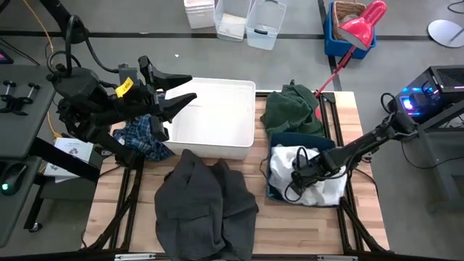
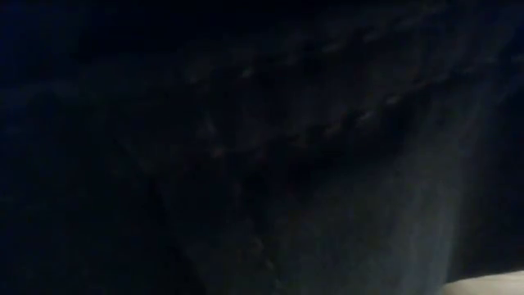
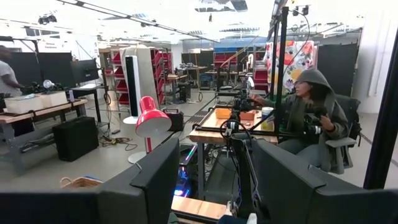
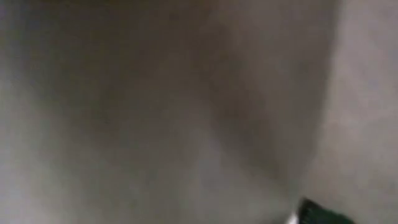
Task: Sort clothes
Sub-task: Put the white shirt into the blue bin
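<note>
Seen from above, the left gripper (image 1: 176,88) hangs spread wide over the empty white basket (image 1: 217,148), level with the room in its wrist view. The right gripper (image 1: 299,176) is buried in the crumpled white garment (image 1: 322,190) inside the navy bin (image 1: 279,139); whether its fingers are open cannot be told. On the desk (image 1: 299,235) lie the plaid shirt (image 1: 141,138), rumpled dark grey garment (image 1: 203,206) and dark green garment (image 1: 291,109).

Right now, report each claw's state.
Left claw: open, holding nothing, above the white basket.
Right claw: down in the white garment; open or closed cannot be told.
</note>
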You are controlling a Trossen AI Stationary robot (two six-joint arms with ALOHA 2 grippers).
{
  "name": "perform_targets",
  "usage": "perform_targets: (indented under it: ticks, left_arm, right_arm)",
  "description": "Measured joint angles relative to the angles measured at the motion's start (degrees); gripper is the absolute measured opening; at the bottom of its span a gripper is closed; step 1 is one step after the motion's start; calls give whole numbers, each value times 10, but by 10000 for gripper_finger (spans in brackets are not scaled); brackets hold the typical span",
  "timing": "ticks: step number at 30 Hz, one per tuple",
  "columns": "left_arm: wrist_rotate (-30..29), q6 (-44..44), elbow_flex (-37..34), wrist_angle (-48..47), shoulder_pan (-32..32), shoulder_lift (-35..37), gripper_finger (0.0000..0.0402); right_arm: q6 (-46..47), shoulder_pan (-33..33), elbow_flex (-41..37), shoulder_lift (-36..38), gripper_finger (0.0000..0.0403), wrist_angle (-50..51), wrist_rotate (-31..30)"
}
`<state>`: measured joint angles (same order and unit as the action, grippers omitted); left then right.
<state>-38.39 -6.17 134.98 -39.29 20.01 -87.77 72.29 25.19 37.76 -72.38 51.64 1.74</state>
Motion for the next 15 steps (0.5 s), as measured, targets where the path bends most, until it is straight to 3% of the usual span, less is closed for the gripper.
perform_targets:
  ticks: [3,10,15]
  left_arm:
    - [0,0,0,-1,-2,0,196]
    - [0,0,0,-5,-2,0,196]
    - [0,0,0,-5,-2,0,196]
  right_arm:
    - [-17,-4,0,-1,5,11,45]
    - [-16,-21,-1,-6,5,5,59]
    - [-29,-22,20,-6,51,10,63]
